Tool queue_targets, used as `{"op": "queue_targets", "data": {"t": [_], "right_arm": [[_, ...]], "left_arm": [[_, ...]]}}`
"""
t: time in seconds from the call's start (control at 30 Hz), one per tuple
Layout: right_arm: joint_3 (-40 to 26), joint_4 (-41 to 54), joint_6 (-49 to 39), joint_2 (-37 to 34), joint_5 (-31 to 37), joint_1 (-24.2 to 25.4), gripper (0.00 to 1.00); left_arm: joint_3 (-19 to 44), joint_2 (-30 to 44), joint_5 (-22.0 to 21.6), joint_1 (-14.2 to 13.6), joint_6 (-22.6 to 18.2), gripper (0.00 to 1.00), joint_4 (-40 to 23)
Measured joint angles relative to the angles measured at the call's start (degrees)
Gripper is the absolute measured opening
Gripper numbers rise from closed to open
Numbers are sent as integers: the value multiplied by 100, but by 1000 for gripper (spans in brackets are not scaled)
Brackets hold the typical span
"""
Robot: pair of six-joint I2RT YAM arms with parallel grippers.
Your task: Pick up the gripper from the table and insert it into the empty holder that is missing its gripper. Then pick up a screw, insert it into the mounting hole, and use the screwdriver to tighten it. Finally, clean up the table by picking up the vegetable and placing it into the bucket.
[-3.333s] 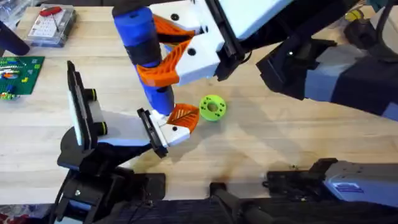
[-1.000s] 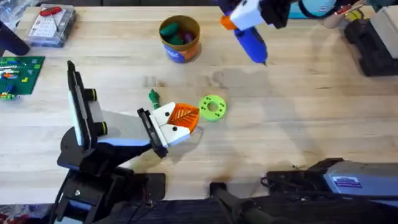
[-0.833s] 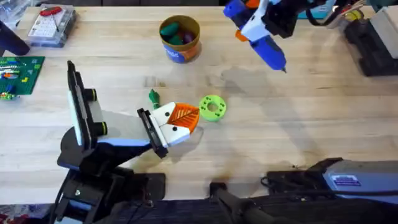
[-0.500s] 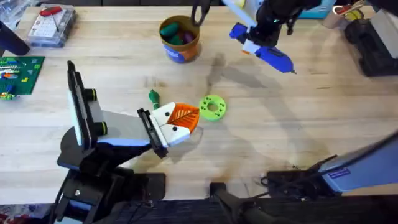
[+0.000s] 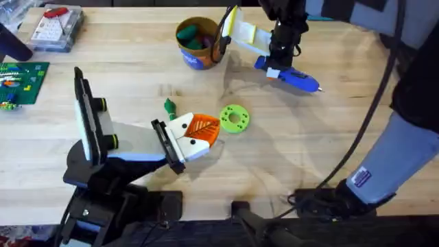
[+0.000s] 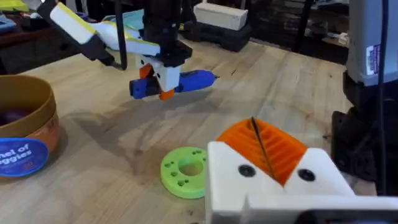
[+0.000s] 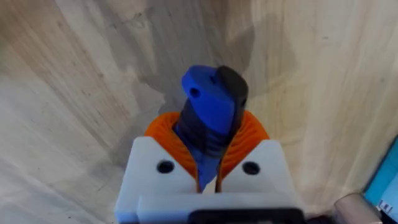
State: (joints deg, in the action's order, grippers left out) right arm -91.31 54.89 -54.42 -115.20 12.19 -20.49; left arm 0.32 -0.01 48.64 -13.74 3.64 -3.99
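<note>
The blue screwdriver [image 5: 296,79] lies nearly flat just over the table at the back middle, tip pointing right. My right gripper [image 5: 274,66] is shut on its rear end; its orange pads clamp the blue body [image 7: 211,109]. The same pair shows in the left wrist view: screwdriver [image 6: 189,81], right gripper [image 6: 163,78]. My left gripper [image 5: 200,130] rests shut near the table's middle, its pads together [image 6: 261,146]. The small dark-green vegetable [image 5: 169,106] lies just left of it. The bucket [image 5: 199,56] stands behind, with toy pieces inside. I cannot make out a screw or the holder.
A lime-green disc with holes [image 5: 234,118] lies right beside the left gripper. A clear box with a red-handled tool [image 5: 58,27] and a green circuit board [image 5: 20,81] sit at the far left. Black equipment [image 5: 411,48] stands at the back right.
The right arm carried the screwdriver from above the left gripper to the back, then swung it down to lie nearly flat. The left arm has not moved.
</note>
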Motion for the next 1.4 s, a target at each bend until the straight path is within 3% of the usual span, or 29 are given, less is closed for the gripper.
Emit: {"op": "queue_targets", "data": {"t": [0.67,0.7,0.73,0.87,0.9,0.93,0.97,1.23,1.4], "right_arm": [[-4,118,-5,-369,5,0,107],[-4,120,-5,-369,6,0,107],[-4,122,1,-369,6,0,143],[-18,261,-5,-369,57,-8,701],[-25,340,-7,-364,65,-16,851],[-26,401,-15,-353,71,-23,953],[-26,444,-24,-332,82,-34,984],[-36,885,-24,669,147,-315,995],[-53,1515,60,1640,159,-657,995]], "left_arm": [[0,0,1,0,5,20,-2],[0,0,1,0,0,85,-2],[0,0,1,0,-13,217,-1],[0,0,1,0,-6,838,-2],[0,0,1,0,4,949,-2],[0,0,0,0,4,975,-2],[0,0,0,0,4,983,-2],[0,0,-84,0,25,986,165],[8,0,-508,0,393,986,327]]}}
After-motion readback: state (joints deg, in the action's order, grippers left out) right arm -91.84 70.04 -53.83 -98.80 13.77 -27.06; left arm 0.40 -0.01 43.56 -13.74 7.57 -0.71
